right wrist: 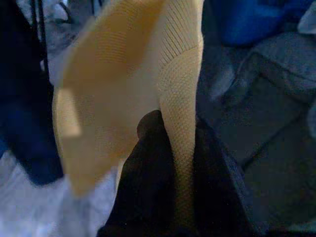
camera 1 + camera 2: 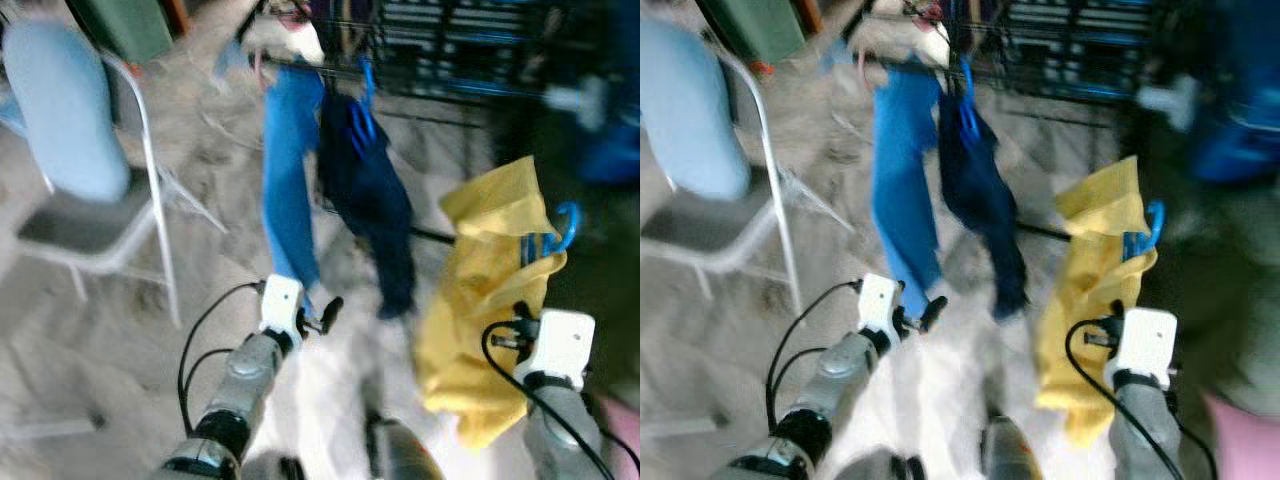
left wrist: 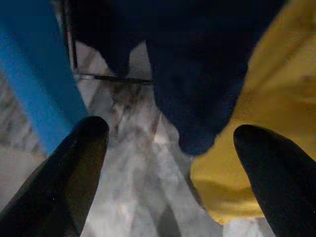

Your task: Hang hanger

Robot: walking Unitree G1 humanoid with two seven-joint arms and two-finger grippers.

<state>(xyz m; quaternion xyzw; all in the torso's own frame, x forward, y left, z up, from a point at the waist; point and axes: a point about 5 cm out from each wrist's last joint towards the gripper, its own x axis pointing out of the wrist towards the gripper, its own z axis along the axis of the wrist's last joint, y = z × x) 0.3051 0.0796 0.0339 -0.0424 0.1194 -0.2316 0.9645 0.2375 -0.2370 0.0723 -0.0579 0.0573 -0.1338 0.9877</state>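
Head views blurred; the camera seems to be in motion.

Right pincer point(image 1: 173, 148): closed on a yellow garment point(image 2: 480, 300), fabric pinched between the two black fingers, as the right wrist view shows. The garment hangs on a blue hanger point(image 2: 555, 238), whose hook sticks out to the right of the yellow cloth, below its top edge. Hanger and garment sit directly ahead of the right arm and above the pincer, free of any rail.

Left pincer point(image 2: 322, 315): open, fingers spread wide in the left wrist view, gripping nothing. It hovers low, near the hem of a light blue garment point(image 2: 288, 180) and beside a navy garment point(image 2: 370, 190).

Rack point(image 2: 420, 50): dark, with a bar running crosswise at the top of the scene. The light blue and navy garments already hang from it, the navy one on its own blue hanger point(image 2: 362, 110).

Key relation: the rack bar lies up, forward and to the left of the held hanger, well apart from it. The yellow garment's long axis runs near vertical, a flap of the cloth uppermost, the hook lower at its right side. The right arm is the carrier and the nearer one. Judged step: carrying toward the rack; the hook must rise above the bar, then drop over it. Free bar space looks to lie right of the navy garment, though blur makes this uncertain.

A folding chair point(image 2: 90, 220) stands off to the left on the marbled floor point(image 2: 120, 380).
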